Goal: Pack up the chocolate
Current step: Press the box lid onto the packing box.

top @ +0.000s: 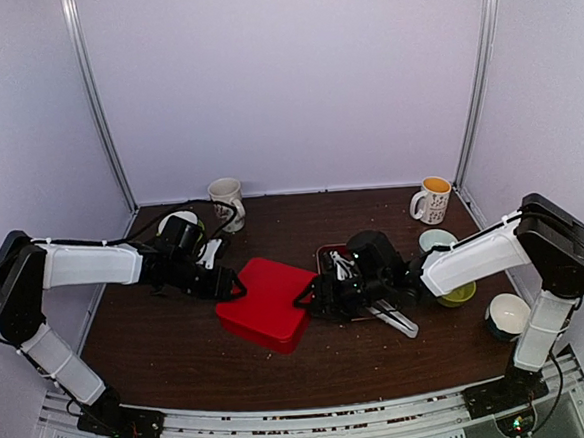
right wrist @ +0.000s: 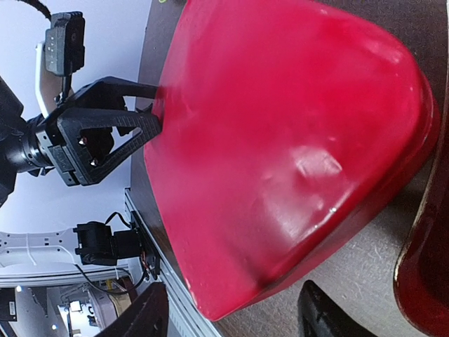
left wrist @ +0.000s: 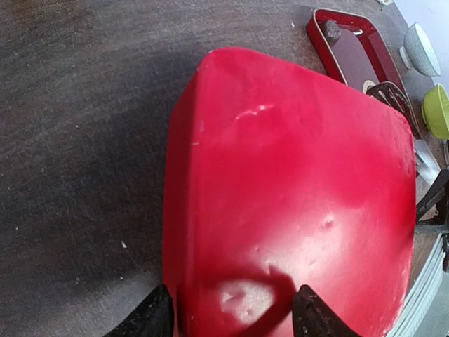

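Note:
A closed red box [top: 268, 303] lies mid-table; its glossy lid fills the left wrist view [left wrist: 295, 182] and the right wrist view [right wrist: 280, 140]. My left gripper [top: 231, 283] is open at the box's left corner, its fingertips [left wrist: 151, 319] spread either side of the edge. My right gripper [top: 312, 296] is open at the box's right side, one fingertip [right wrist: 319, 312] beside the box's corner. A red tray [left wrist: 351, 49] right of the box holds one small dark chocolate piece [left wrist: 332, 29]. The other chocolates are hidden.
Metal tongs [top: 394, 319] lie right of the box. A white mug [top: 227, 198] and a patterned mug [top: 433, 199] stand at the back. A white bowl [top: 437, 239], a green bowl [top: 460, 293] and a white cup [top: 507, 314] are at the right.

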Robot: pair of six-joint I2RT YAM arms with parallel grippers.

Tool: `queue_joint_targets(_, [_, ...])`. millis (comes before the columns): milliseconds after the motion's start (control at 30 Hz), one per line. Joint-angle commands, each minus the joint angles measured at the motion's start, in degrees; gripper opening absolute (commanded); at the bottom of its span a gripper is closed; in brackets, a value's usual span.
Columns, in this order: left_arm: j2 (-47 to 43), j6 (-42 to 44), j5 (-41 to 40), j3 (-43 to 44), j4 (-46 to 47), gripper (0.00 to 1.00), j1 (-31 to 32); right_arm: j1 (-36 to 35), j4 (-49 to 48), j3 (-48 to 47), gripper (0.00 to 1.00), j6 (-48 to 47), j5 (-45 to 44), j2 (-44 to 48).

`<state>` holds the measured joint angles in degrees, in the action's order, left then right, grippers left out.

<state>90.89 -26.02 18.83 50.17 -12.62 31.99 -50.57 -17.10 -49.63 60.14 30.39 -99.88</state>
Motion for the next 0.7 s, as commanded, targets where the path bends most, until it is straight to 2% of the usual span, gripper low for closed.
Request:
queue_joint_targets(0, [-2.71,0.89,0.24,1.58,-1.01,0.6,0.18,0.37,-0.5,-2.49,0.6,0.16,-1.25,-0.24])
queue_joint_targets(300, [-6.07,0.61,0.94,1.14,-2.66,0.57,-0.17,0.37,0.27,-5.04,0.53,-1.12,0.65,-0.31])
queue_joint_targets(433, [-6.05,0.94,0.24,0.36,-2.34,0.58,-0.95,0.31,6.13,-5.76,0.55,-2.67,-1.26,-0.61])
queue_joint_targets(667, [-4.61,3.07,0.58,0.6,-0.59,0.65,-3.67,0.33,5.8,-1.88,0.6,0.61,-5.14,0.28])
